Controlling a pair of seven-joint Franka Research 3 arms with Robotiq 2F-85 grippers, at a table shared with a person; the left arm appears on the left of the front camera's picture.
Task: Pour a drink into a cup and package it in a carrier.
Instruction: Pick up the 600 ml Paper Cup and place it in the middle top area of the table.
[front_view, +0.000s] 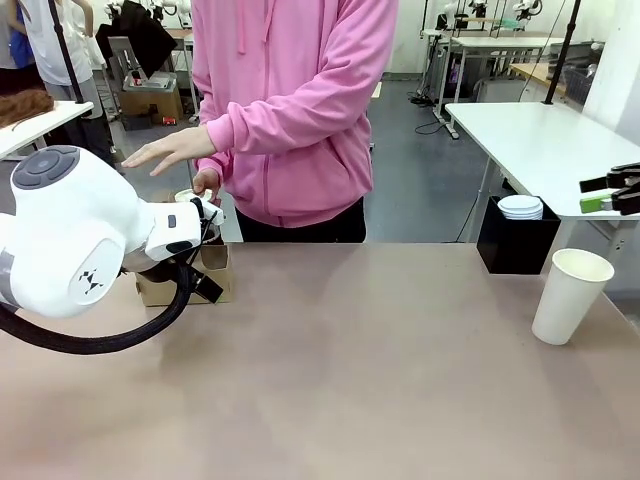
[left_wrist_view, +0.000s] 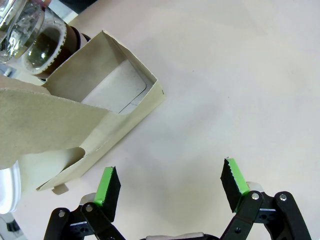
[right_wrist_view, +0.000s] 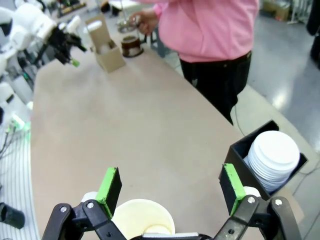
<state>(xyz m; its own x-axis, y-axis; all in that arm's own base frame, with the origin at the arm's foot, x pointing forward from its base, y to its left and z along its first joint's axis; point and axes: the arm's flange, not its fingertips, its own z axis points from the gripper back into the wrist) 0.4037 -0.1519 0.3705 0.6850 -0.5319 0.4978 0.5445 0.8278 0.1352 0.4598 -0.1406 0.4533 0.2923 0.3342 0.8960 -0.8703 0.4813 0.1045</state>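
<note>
Our left gripper (left_wrist_view: 170, 167) hangs over bare desk (left_wrist_view: 240, 75) just beside the cardboard carrier (left_wrist_view: 107, 97), fingers spread with nothing between them. We read that as parked there to steady or take the carrier later.

Right gripper (right_wrist_view: 170, 170) sits above the white paper cup (right_wrist_view: 143, 220) at the bottom of its wrist view. Its fingers are open well above the rim, not touching, and look lined up for a grab. In the front view the cup stands lower right on the desk, well apart from the carrier at the left. It looks empty to us, so the pour is not done.

The coffee (right_wrist_view: 131, 48) is in the glass press jug (left_wrist_view: 30, 40), right behind the carrier, upper left of the left wrist view. The person's hand (front_view: 207, 183) is at the jug, with the person's other hand (front_view: 170, 150) flat above it.

A black box (front_view: 515, 245) with stacked white lids (front_view: 520, 207) sits at the desk's far right edge, near the cup.

In the way: the carrier's upright panel stands between our left fingers and the jug, and the person's hands occupy that zone.
</note>
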